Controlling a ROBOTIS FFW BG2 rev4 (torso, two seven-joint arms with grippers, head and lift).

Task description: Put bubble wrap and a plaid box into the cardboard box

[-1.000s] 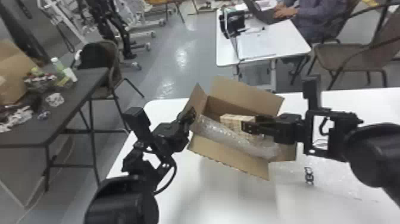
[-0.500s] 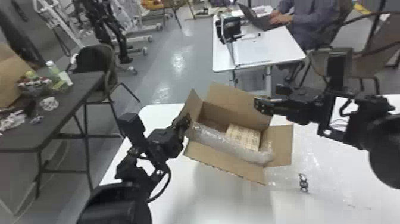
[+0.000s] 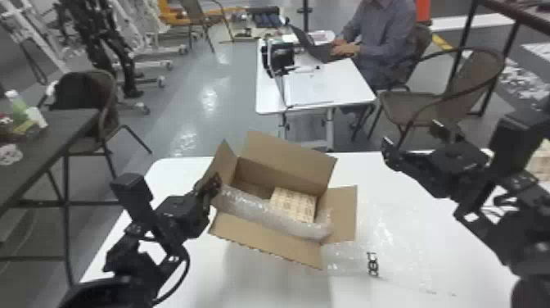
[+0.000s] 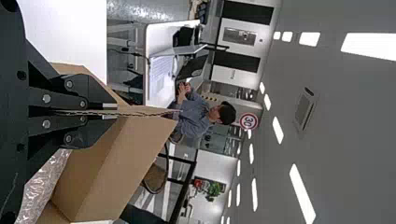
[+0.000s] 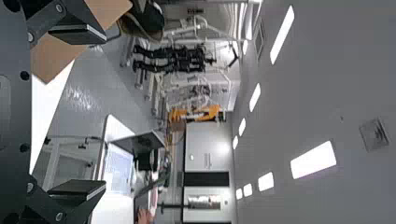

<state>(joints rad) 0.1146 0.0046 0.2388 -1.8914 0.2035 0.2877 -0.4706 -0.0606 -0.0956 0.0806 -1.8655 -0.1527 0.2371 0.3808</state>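
Observation:
My left gripper [image 3: 213, 184] is at the left flap of the open cardboard box [image 3: 286, 159]. In the left wrist view my left gripper [image 4: 109, 112] is shut on that flap [image 4: 144, 122]. Inside the box lies the plaid box [image 3: 293, 204], with a roll of bubble wrap [image 3: 270, 217] along its near side; some of the wrap [image 4: 44, 186] also appears beside the left gripper. My right gripper [image 3: 411, 137] is raised to the right of the box, its fingers apart and holding nothing. The right wrist view has my right gripper [image 5: 95, 112] open too.
A clear plastic sheet [image 3: 393, 245] with dark print lies on the white table [image 3: 180, 172] right of the box. Beyond stands another white table [image 3: 352, 90]; a dark table [image 3: 61, 135] is at the left. Part of a patterned item [image 3: 539, 161] shows at the right edge.
My right gripper has let go of the plaid box, leaving it in the cardboard box, then risen and moved away to the right. The left gripper still holds the flap.

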